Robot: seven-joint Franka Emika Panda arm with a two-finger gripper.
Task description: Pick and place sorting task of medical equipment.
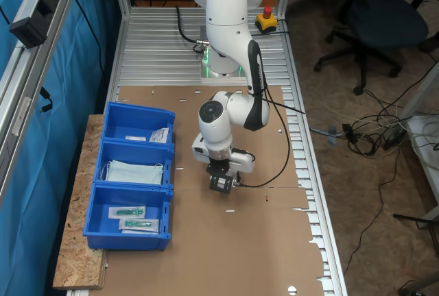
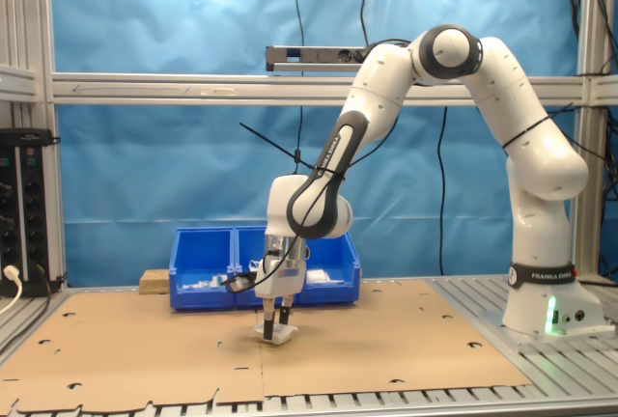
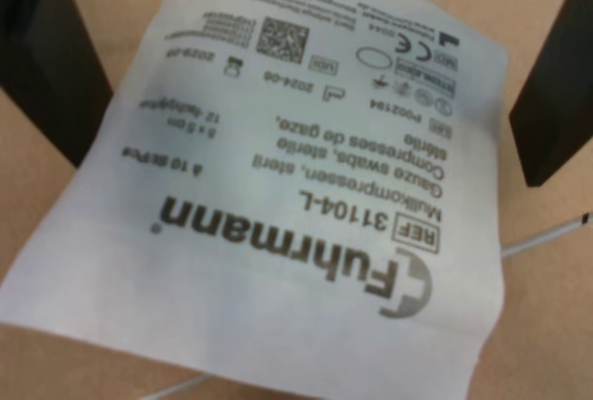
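Note:
The medical equipment, a flat white sealed packet (image 3: 306, 206) with dark print, lies on the brown cardboard; it shows as a small white patch (image 2: 280, 338) in the second exterior view. My gripper (image 1: 219, 185) (image 2: 273, 328) (image 3: 315, 168) is lowered straight over it and stands open. One black finger (image 3: 46, 57) sits at each side of the packet, right by its edges. In the first exterior view the gripper body hides the packet.
A row of three blue bins (image 1: 103, 146) (image 2: 266, 272) stands at the cardboard's edge, on the first exterior view's left. One holds white packets (image 1: 159, 135), the middle one light-blue masks (image 1: 134, 171), the nearest one clear packets with green items (image 1: 134, 217). The arm's base (image 1: 223, 63) stands behind.

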